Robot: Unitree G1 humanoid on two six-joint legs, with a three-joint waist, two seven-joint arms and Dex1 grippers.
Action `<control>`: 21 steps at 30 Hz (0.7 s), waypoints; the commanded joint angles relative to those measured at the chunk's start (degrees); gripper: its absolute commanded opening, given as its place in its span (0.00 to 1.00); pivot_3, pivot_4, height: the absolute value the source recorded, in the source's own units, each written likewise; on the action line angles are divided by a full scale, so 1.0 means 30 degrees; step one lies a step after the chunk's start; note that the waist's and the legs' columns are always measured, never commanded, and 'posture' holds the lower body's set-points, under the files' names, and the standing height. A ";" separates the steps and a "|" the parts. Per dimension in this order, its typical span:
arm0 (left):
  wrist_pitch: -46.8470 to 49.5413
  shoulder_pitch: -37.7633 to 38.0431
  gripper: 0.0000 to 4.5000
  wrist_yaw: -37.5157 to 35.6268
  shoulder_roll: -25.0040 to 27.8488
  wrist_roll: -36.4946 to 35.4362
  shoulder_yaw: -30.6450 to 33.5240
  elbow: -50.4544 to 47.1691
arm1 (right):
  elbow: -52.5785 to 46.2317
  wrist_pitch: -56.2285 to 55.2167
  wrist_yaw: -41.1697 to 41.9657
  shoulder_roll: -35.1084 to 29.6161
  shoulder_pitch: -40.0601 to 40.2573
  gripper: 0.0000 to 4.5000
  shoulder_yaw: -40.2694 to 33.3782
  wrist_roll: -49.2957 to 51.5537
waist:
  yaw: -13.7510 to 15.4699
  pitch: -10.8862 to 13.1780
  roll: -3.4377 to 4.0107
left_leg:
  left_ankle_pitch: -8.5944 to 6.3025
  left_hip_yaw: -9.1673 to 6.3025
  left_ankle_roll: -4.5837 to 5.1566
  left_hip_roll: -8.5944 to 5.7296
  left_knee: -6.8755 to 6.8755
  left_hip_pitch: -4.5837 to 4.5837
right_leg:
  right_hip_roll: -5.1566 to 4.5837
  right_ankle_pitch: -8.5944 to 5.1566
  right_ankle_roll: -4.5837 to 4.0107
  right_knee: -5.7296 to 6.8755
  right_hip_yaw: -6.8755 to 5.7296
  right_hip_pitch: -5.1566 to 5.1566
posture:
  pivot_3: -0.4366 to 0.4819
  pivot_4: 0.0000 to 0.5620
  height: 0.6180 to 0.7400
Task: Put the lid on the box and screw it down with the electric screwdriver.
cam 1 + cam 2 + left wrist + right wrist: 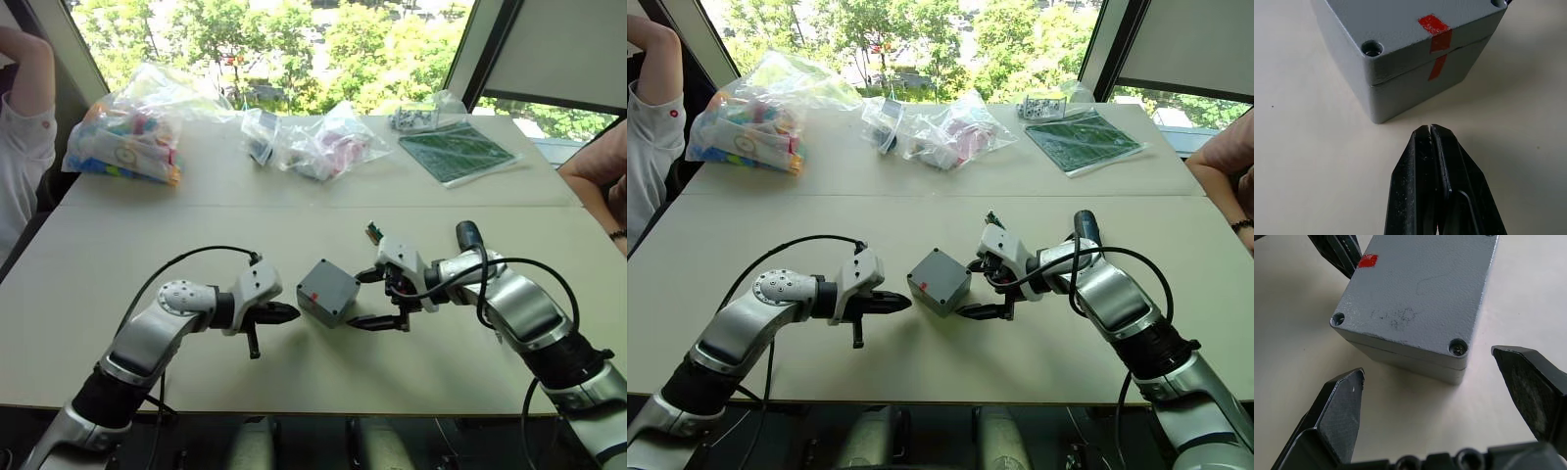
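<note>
Lid (1415,289) already sat on the box (1415,93) — left hand (1431,134) pinched shut, empty; right hand (1449,382) wide open, empty. Next up, I'd guess: fetching the screwdriver (468,236).

Head pair overhead; wrists near box (1400,58)

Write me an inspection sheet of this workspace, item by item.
Surface: pale table.
Job's things: lid already sits on box; red mark crosses the seam; electric screwdriver lies behind the right arm.
Clutter: plastic bags of parts, green board.
Grippers: left gripper shut, just short of the box; right gripper open, beside the box.
Cables: black cables loop over both arms.
Surroundings: windows, trees, a person's arm.
</note>
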 commanded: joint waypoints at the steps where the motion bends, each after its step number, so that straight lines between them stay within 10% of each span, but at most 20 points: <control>1: -0.0176 -0.0719 0.00 0.0204 -0.0200 -0.0225 0.0425 0.0447 | -0.1320 0.0227 0.0164 -0.0005 0.0339 1.00 -0.0257 0.0346 | -0.0014 0.0000 -0.0001 | 0.0000 -0.0001 0.0000 0.0000 0.0000 0.0000 | 0.0000 0.0000 0.0000 0.0000 0.0000 0.0000 | 0.48 0.27 1.00; 21: -0.0879 -0.2044 0.00 -0.0113 -0.0262 -0.0069 0.0300 0.1740 | -0.2755 0.1529 -0.0678 0.0106 0.1114 1.00 -0.0756 0.1096 | -0.0056 0.0002 -0.0006 | 0.0000 -0.0005 0.0000 0.0001 -0.0001 0.0007 | 0.0005 0.0000 0.0000 0.0004 0.0001 0.0002 | 0.48 0.27 1.00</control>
